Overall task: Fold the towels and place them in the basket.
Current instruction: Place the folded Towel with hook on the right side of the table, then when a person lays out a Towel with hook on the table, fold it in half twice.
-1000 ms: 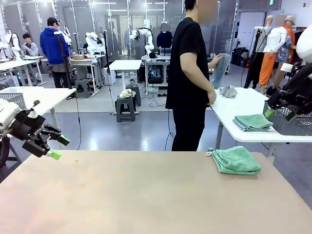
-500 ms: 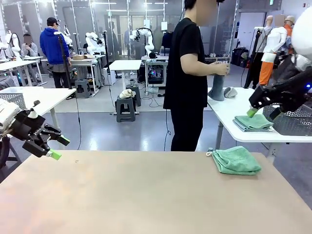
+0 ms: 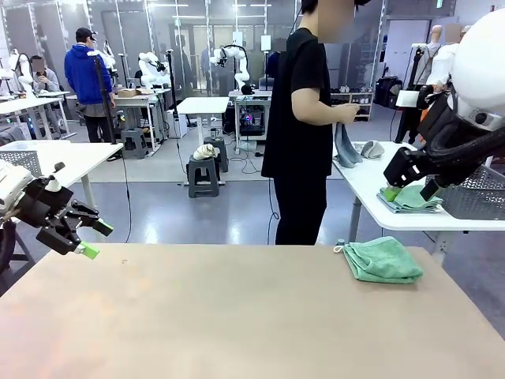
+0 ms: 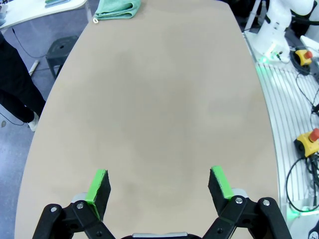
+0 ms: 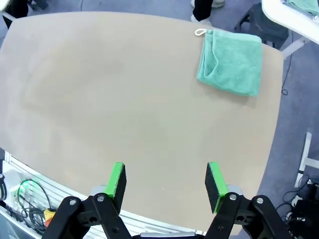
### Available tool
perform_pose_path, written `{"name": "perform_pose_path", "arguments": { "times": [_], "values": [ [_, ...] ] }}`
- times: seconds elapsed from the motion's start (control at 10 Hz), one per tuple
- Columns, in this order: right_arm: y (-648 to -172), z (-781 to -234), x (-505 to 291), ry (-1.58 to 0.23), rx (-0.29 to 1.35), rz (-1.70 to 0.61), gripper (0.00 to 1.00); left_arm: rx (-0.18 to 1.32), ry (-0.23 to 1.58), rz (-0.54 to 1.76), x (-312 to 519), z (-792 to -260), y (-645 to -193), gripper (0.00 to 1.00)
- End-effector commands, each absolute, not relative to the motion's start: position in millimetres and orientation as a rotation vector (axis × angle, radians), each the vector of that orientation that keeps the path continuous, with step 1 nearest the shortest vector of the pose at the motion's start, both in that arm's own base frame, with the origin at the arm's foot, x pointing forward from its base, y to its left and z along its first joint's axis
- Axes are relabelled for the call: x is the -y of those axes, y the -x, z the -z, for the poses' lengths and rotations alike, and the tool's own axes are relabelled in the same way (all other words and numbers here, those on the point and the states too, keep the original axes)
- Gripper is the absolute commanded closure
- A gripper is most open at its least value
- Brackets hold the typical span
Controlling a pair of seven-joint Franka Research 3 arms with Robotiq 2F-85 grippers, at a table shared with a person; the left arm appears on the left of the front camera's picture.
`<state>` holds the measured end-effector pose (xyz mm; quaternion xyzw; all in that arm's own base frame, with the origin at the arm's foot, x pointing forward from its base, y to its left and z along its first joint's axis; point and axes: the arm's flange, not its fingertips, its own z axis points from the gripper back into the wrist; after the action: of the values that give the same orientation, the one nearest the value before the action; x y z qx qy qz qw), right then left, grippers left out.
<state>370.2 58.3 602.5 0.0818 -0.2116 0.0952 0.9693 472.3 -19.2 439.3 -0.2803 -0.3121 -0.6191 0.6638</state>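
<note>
A folded mint green towel (image 3: 383, 260) lies on the tan table (image 3: 237, 316) at the far right edge. It also appears in the left wrist view as the towel (image 4: 117, 7) and in the right wrist view as the towel (image 5: 232, 59). Beyond the table, a person in black holds a blue-grey towel (image 3: 345, 146) over a white side table. A dark grey mesh basket (image 3: 473, 204) stands on that side table. My left gripper (image 3: 97, 240) (image 4: 159, 184) hangs open above the table's left edge. High above the table's right side, my right gripper (image 3: 410, 191) (image 5: 166, 180) is open and empty.
A second folded green towel (image 3: 410, 197) rests on the white side table (image 3: 379, 178) beside the basket. Another mesh basket (image 3: 20, 162) stands on a white table at far left. A crumpled grey cloth (image 3: 369, 148) lies by the person.
My right arm has swung left and come further into the front view. The person has lowered the blue-grey towel toward the side table. My left arm has stayed put.
</note>
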Motion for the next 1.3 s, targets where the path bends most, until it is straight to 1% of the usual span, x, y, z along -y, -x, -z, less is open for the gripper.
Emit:
{"name": "perform_pose_path", "arguments": {
  "times": [0.0, 1.2],
  "values": [
    [-374.0, -605.9, -54.0, -0.168, 0.433, -0.176, 0.2, 0.708, 0.633, 1.398, 18.8, -440.4, -472.6, 0.0],
    [-374.0, -605.9, -54.0, -0.168, 0.433, -0.176, 0.2, 0.708, 0.633, 1.398, 18.8, -440.4, -472.6, 0.0]
  ]
}}
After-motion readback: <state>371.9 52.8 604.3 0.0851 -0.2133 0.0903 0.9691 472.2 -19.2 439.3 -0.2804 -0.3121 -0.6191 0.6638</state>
